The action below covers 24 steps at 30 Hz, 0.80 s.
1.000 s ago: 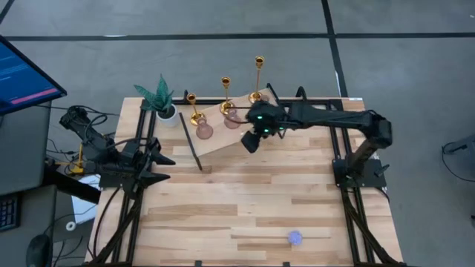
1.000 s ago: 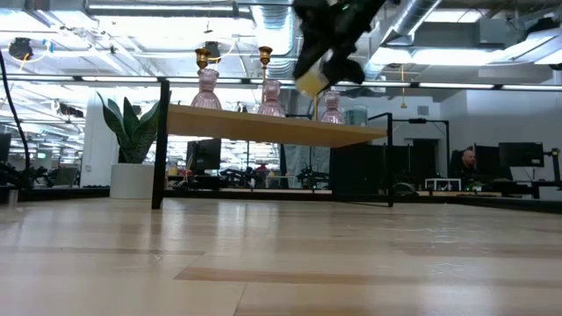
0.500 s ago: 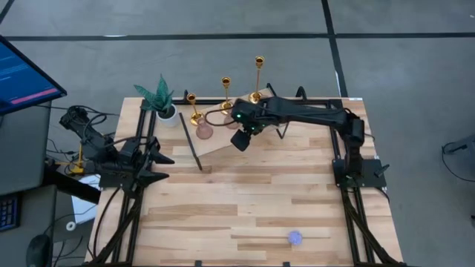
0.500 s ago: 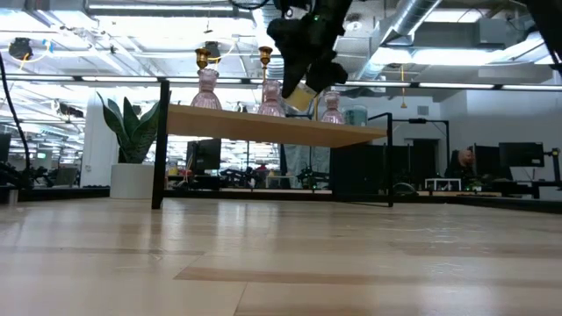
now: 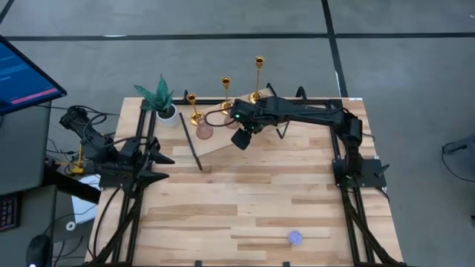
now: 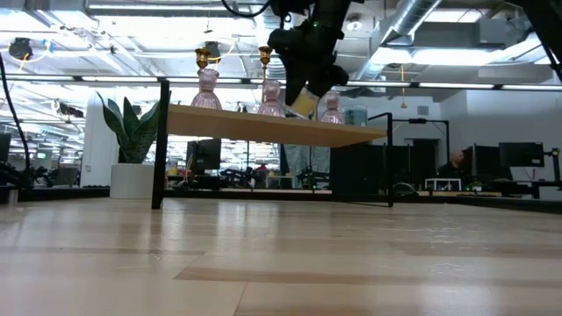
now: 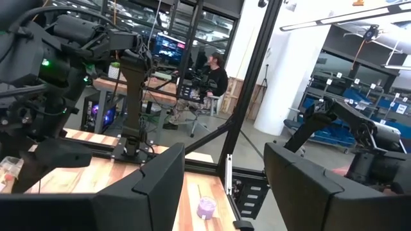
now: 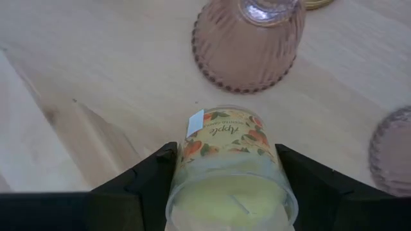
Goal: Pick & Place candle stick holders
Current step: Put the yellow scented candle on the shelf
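The right pincer (image 8: 228, 192) grips a glass jar candle (image 8: 228, 173) labelled Apple between its fingers, hovering over the raised wooden shelf (image 5: 215, 141). Just ahead of it stands a pink holder (image 8: 249, 42), another pink holder (image 8: 390, 151) beside; gold candlesticks (image 5: 225, 93) stand beyond. The left pincer (image 7: 221, 186), open, waits apart at the desk (image 5: 245, 200) edge.

In the right wrist view, 2 pink holders are cut off by the edge. The right arm (image 5: 297, 113) hides the third pink holder from above.
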{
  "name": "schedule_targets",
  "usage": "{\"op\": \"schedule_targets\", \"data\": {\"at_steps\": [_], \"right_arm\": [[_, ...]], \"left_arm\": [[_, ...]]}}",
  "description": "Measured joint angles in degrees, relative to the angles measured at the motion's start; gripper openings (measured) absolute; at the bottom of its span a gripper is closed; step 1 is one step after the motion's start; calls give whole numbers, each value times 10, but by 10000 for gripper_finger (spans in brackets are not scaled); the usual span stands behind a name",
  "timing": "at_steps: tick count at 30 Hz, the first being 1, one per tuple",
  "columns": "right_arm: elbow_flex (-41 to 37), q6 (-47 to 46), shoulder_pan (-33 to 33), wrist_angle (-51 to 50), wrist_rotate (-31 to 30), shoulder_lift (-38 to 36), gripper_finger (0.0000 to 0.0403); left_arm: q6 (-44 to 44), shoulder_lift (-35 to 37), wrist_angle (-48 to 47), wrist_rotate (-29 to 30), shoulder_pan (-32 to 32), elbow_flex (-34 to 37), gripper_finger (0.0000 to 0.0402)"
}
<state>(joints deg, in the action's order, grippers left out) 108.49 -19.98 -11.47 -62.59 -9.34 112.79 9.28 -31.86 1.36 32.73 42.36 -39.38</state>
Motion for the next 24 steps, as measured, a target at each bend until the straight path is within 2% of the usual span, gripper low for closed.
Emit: {"op": "schedule_targets", "data": {"at_steps": [24], "right_arm": [[0, 0, -4, 7, -2, 0, 243]], "left_arm": [[2, 0, 1, 0, 0, 0, 214]]}}
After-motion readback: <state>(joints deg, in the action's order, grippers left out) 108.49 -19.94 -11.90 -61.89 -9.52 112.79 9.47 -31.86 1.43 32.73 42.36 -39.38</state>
